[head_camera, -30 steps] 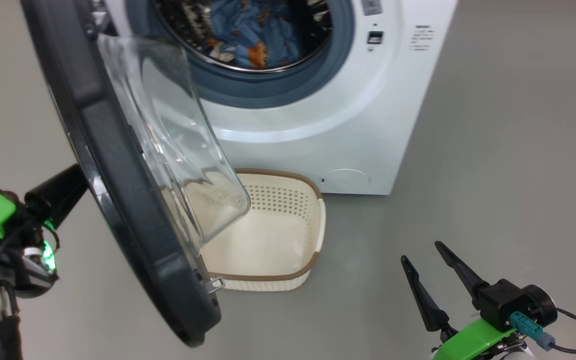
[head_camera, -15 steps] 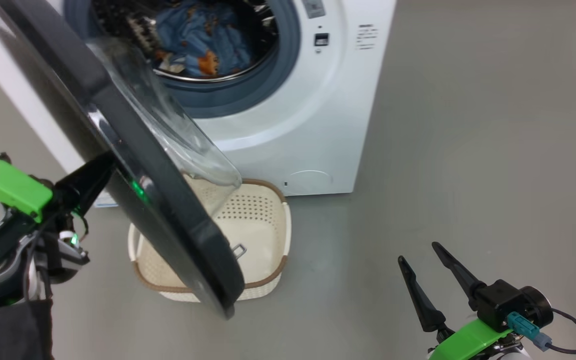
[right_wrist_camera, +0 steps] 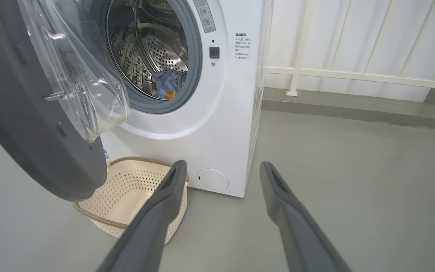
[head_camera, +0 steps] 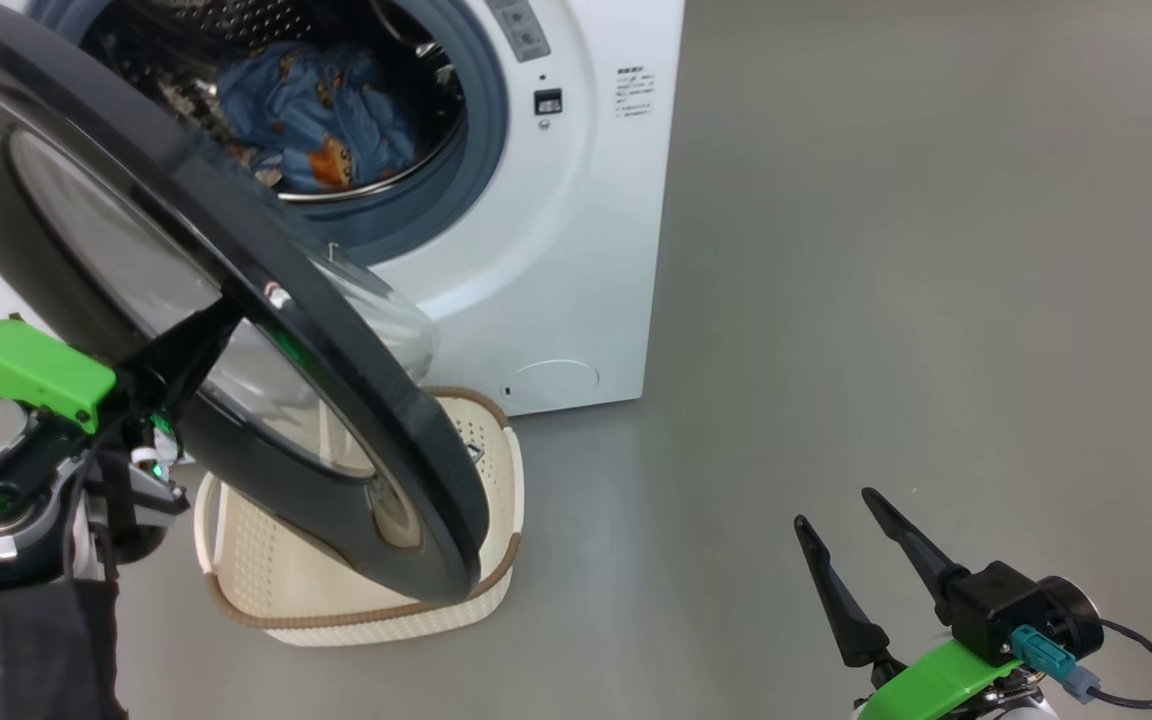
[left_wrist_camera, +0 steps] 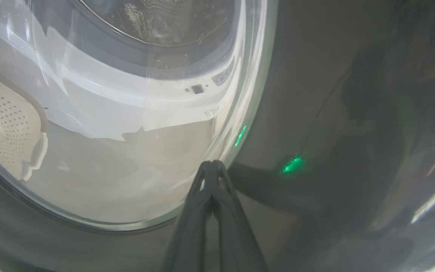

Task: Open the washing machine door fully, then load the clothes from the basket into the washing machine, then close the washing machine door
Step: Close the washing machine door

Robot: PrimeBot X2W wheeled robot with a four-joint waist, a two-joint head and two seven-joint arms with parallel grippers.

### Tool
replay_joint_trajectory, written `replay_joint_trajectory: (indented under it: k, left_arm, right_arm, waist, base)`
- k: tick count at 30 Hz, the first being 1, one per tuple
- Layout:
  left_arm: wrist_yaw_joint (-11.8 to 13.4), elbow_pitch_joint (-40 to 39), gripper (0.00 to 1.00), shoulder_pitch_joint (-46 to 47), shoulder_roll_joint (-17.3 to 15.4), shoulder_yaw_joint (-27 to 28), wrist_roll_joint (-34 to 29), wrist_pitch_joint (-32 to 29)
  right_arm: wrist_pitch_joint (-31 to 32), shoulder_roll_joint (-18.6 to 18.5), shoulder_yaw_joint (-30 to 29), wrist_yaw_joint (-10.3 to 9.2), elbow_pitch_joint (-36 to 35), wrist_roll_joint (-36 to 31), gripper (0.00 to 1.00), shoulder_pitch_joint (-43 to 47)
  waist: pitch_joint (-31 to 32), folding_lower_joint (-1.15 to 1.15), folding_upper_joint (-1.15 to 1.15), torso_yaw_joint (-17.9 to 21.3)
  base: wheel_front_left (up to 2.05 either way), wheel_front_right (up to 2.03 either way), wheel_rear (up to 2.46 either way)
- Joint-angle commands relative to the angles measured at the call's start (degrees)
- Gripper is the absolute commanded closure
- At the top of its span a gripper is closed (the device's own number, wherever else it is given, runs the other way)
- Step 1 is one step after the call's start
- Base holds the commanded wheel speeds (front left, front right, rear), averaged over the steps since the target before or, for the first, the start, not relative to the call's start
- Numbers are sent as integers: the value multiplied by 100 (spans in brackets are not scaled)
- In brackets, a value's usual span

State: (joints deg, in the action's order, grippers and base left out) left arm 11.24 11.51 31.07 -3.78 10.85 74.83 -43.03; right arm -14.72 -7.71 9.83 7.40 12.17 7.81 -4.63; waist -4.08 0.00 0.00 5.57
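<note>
Left gripper (left_wrist_camera: 212, 165), fingers pinched together, touches the half-open washing machine door (head_camera: 376, 400). Clothes (head_camera: 316, 110) lie inside the washing machine (head_camera: 576, 250), the basket (head_camera: 376, 622) before it on grey floor (head_camera: 886, 300), the right gripper (head_camera: 836, 506) spread empty alongside.

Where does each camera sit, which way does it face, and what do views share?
Head view: on the head, looking forward and down at the washing machine, the part-open washing machine door and the basket; shut left gripper lower left, at the door; open right gripper lower right.
Left wrist view: on the left wrist, looking along that shut gripper, close to the door's glass.
Right wrist view: on the right wrist, facing the machine's front past that open gripper.
All three show door, basket, machine.
</note>
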Motion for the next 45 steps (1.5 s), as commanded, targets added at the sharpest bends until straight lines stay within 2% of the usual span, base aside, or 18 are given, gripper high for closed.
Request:
replay_joint_trajectory:
  k: [1,17,21,23,25,27,28,29,30,32,33,35,40,45]
  left_arm:
    - [-147,-154,100,368,-27,32,76,-44]
    - [-635,814,100,626,36,-126,167,412]
    - [-816,785,100,417,-219,-223,-280,705]
    - [-988,671,100,211,-480,-387,-747,927]
    - [-1153,530,74,-69,-741,-593,-1314,1230]
    - [-1268,374,55,-360,-904,-750,-1761,1521]
    - [-1315,298,23,-495,-940,-814,-1905,1620]
    - [-1360,219,9,-623,-980,-875,-2046,1720]
    - [-1395,135,0,-747,-1039,-924,-2218,1856]
    - [-1430,-34,0,-1022,-1185,-1065,-2703,2216]
    - [-1430,-34,0,-1022,-1185,-1065,-2703,2216]
    - [-1421,-163,0,-1335,-1269,-1146,-3141,2661]
    - [-1327,-243,0,-2074,-1179,-1377,-3913,3672]
    - [-1194,27,0,-2641,-1072,-1690,-4610,4594]
  right_arm:
    - [-28,-4,116,9,-104,10,0,11]
    - [-28,1,137,9,-93,-8,0,64]
    - [-28,2,99,9,-87,-18,0,128]
    - [-28,3,75,9,-83,-28,0,183]
    - [-28,5,33,9,-83,-41,0,258]
    - [-28,-3,-38,9,-94,-54,0,336]
    - [-28,-13,-75,9,-100,-62,0,372]
    - [-28,-25,-108,9,-104,-73,0,404]
    - [-28,-37,-132,9,-114,-81,0,426]
    - [-28,-59,-176,9,-128,-89,0,461]
    - [-28,-59,-176,9,-128,-89,0,461]
    - [-28,-77,-203,9,-139,-102,0,475]
    - [-28,-75,-299,9,-185,-131,0,500]
    - [-28,-76,-328,9,-205,-143,0,523]
  waist:
    - [64,0,0,72]
    - [190,0,0,230]
    - [257,0,0,213]
    - [303,0,0,195]
    - [359,0,0,163]
    - [387,0,0,109]
    - [395,0,0,77]
    - [396,0,0,43]
    - [392,0,0,18]
    - [409,0,0,-26]
    - [409,0,0,-26]
    - [424,0,0,-40]
    - [450,0,0,-102]
    - [476,0,0,-143]
  base:
    - [0,0,0]
    - [0,0,0]
    - [0,0,0]
    - [0,0,0]
    - [0,0,0]
    - [0,0,0]
    - [0,0,0]
    - [0,0,0]
    - [0,0,0]
    - [0,0,0]
    - [0,0,0]
    - [0,0,0]
    - [0,0,0]
    - [0,0,0]
